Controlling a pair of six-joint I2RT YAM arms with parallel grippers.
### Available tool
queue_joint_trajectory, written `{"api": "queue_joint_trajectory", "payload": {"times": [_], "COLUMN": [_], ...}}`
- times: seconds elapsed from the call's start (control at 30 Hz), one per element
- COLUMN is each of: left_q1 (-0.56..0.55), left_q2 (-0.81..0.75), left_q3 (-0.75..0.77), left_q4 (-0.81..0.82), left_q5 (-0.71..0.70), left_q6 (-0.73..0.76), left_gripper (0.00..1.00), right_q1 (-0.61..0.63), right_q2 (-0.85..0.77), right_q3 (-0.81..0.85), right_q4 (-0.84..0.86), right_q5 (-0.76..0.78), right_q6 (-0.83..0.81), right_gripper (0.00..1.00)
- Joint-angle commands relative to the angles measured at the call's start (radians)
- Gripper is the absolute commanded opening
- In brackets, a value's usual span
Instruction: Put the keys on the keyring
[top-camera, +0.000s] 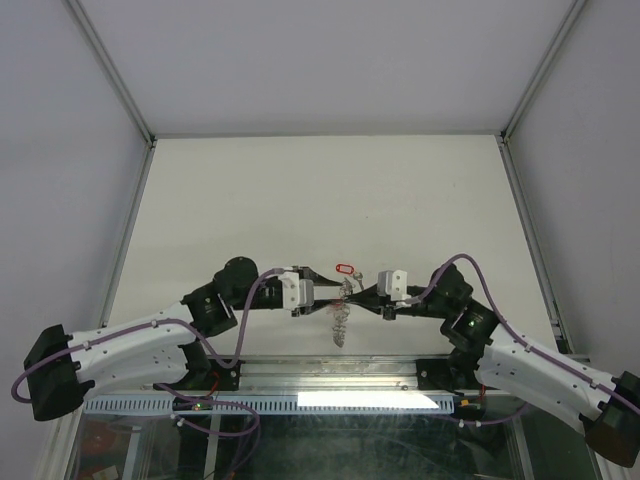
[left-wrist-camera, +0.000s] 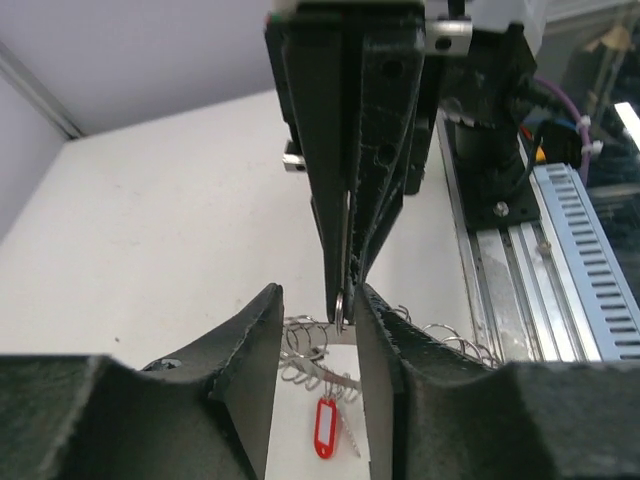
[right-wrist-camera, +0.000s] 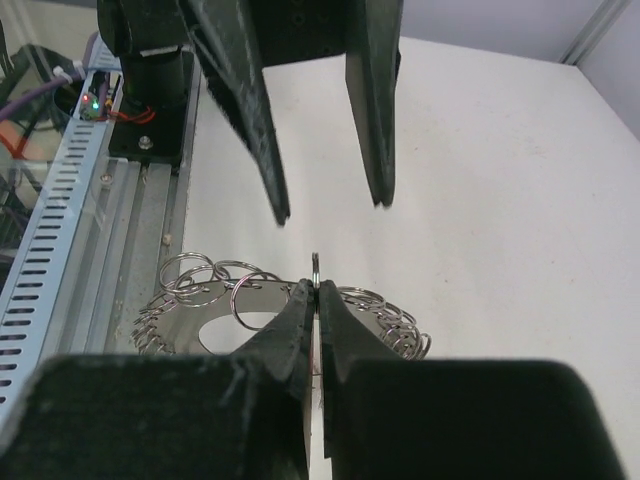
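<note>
The keyring (right-wrist-camera: 225, 300) is a flat silver band strung with many small split rings, held up off the table (top-camera: 300, 190) between the two arms; in the top view the keyring (top-camera: 340, 322) dangles below the grippers. My right gripper (right-wrist-camera: 316, 285) is shut on one upright split ring (right-wrist-camera: 316, 266) at its edge. My left gripper (left-wrist-camera: 318, 295) is open, its fingers straddling the right gripper's tips (left-wrist-camera: 345, 300) and gripping nothing. The keys (left-wrist-camera: 325, 428), a red tag with a tiny silver key beside it, show between the left fingers just below the rings. I cannot tell if they hang from a ring.
A metal rail (top-camera: 330, 375) and a slotted cable duct (left-wrist-camera: 590, 260) run along the near table edge behind the arm bases. White walls with metal posts (top-camera: 120, 95) close in the left, right and back sides.
</note>
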Motion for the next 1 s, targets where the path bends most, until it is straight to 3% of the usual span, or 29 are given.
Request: {"api": "queue_joint_trajectory", "payload": {"times": [0.0,0.1,0.2,0.47,0.97], "left_q1": [-0.006,-0.005,-0.005,-0.005,-0.006], "left_q2": [-0.099,-0.115,-0.103,-0.091,-0.024], "left_q3": [-0.024,-0.028,-0.029,-0.037,-0.007], "left_q4": [0.113,0.107,0.108,0.132,0.160], "left_q5": [-0.060,-0.050,-0.022,0.013,0.069], "left_q6": [-0.021,-0.023,-0.036,-0.052,-0.042], "left_gripper": [0.31,0.23,0.21,0.34,0.25], "right_q1": [0.004,0.004,0.004,0.004,0.004], "right_q2": [-0.039,-0.050,-0.057,-0.084,-0.081], "right_q3": [-0.027,-0.068,-0.112,-0.166,-0.165], "right_q4": [0.251,0.359,0.488,0.639,0.637], "right_q5": [0.014,0.033,0.049,0.071,0.001], "right_q6": [0.094,0.140,0.187,0.220,0.210], "right_gripper": [0.00,0.00,0.00,0.00,0.00]}}
